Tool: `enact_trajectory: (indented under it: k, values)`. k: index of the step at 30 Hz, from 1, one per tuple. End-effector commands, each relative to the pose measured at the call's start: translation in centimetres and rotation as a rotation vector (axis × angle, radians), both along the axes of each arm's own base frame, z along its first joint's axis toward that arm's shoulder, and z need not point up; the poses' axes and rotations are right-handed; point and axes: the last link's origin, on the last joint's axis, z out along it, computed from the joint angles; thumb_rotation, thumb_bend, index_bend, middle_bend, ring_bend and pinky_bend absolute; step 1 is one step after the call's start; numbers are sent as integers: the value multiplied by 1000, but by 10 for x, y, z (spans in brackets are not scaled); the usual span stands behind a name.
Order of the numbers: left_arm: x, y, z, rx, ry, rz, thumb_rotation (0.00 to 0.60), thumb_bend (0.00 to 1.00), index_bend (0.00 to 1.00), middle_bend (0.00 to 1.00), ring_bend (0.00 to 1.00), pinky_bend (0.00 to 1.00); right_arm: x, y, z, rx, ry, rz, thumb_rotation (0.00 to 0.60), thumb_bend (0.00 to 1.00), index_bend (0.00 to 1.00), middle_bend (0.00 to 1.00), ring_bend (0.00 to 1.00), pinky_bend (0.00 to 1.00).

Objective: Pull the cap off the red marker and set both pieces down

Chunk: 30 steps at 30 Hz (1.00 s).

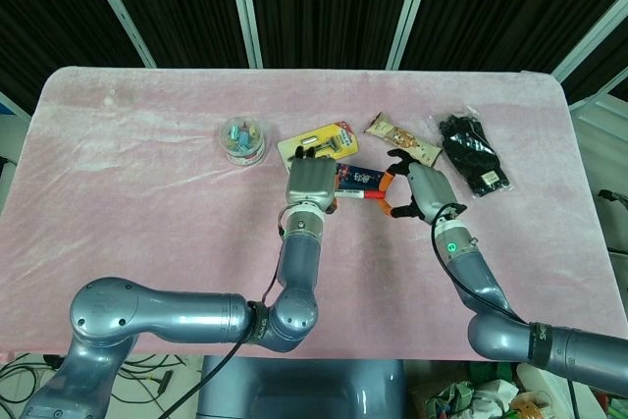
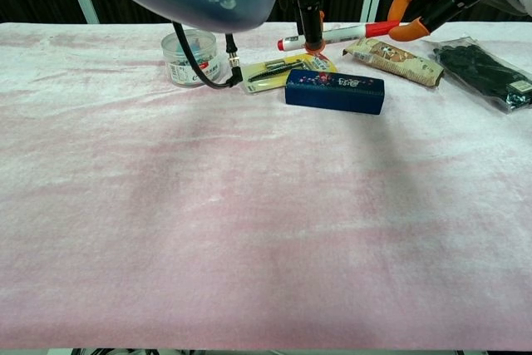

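Observation:
The red marker (image 2: 341,34) hangs level above the table's far middle, held at both ends. My left hand (image 1: 310,183) grips its white barrel, with dark fingers (image 2: 312,16) wrapped around it in the chest view. My right hand (image 1: 417,191) pinches the red cap (image 2: 378,29) between orange-tipped fingers (image 2: 407,31). The cap sits on the barrel. From the head camera only a short white and red stretch of the marker (image 1: 365,196) shows between the two hands.
Under the marker lies a dark blue box (image 2: 334,91). Around it are a yellow pen pack (image 1: 319,140), a clear jar (image 1: 241,138), a snack bar (image 1: 402,139) and bagged black gloves (image 1: 474,156). The pink cloth (image 2: 249,230) covers the near table.

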Motion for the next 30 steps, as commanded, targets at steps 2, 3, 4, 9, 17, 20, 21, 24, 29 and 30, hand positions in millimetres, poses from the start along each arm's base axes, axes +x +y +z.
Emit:
enact_trajectory:
  k: [2,3,4,9,17,20,21,24,29,30]
  values:
    - [0,0,0,1,3,1,600,554,730,311,70,51,-3,1,1,1,-1,-7,600,403,824,144,216,254]
    - [0,0,0,1,3,2,600,554,730,311,70,51,-4,1,2,1,0,-9,600,403,825,144,216,254]
    - [0,0,0,1,2,2,600,554,730,311,70,51,-5,1,2,2,2,-12,600,404,826,144,216,254]
    - [0,1,0,5,0,3,600,554,730,311,70,51,-9,1,5,-4,-10,-24,600,403,840,144,222,254]
    - [-1,2,2,10,-1,8,600,554,730,311,70,51,-16,1,8,-3,-16,-36,600,404,844,143,223,254]
    - [-3,4,4,19,0,8,600,554,730,311,70,51,-21,2,10,-4,-14,-42,600,404,844,142,223,254]
    - [-4,5,6,22,4,7,600,554,730,311,70,50,-23,3,11,-4,-14,-46,600,404,844,141,222,254]
    - [-11,9,13,38,17,16,600,554,731,311,70,50,-33,6,19,-13,-14,-64,600,404,844,138,222,254]
    - [-33,13,27,40,19,44,600,554,731,311,70,50,-57,10,31,-41,9,-100,600,403,844,134,223,254]
    - [-39,13,29,36,28,49,600,554,731,311,70,50,-61,10,31,-42,10,-108,600,403,844,134,223,254]
